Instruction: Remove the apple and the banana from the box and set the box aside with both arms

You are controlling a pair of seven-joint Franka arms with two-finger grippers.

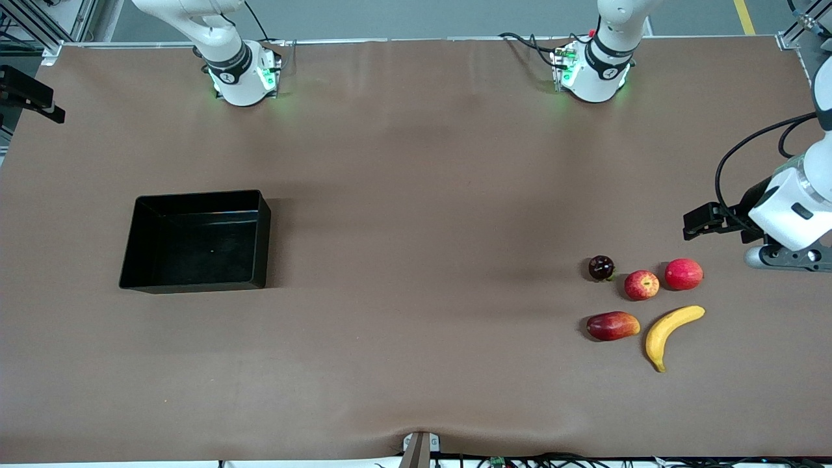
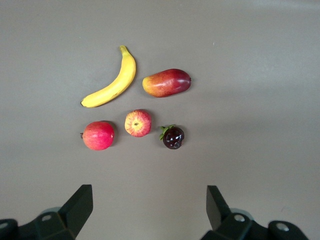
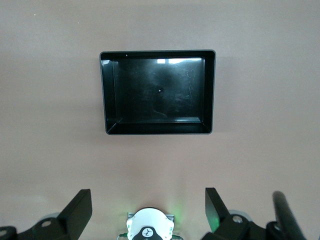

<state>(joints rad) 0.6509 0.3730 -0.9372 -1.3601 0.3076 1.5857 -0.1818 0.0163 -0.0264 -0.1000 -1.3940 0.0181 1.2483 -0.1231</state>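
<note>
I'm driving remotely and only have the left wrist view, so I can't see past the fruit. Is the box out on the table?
Observer: Yes. The black box sits toward the right arm's end of the table, apart from the fruit group.
Operator: Anything in it already?
Observer: No, its floor is bare in the right wrist view; the banana and the streaked apple lie on the table.
Operator: Where is the right gripper?
Observer: The right gripper hangs open above the table with the box in its camera's sight, holding nothing.
Operator: And mine from outside?
Observer: The left gripper is open high over the table at the left arm's end, beside the fruits.
</note>
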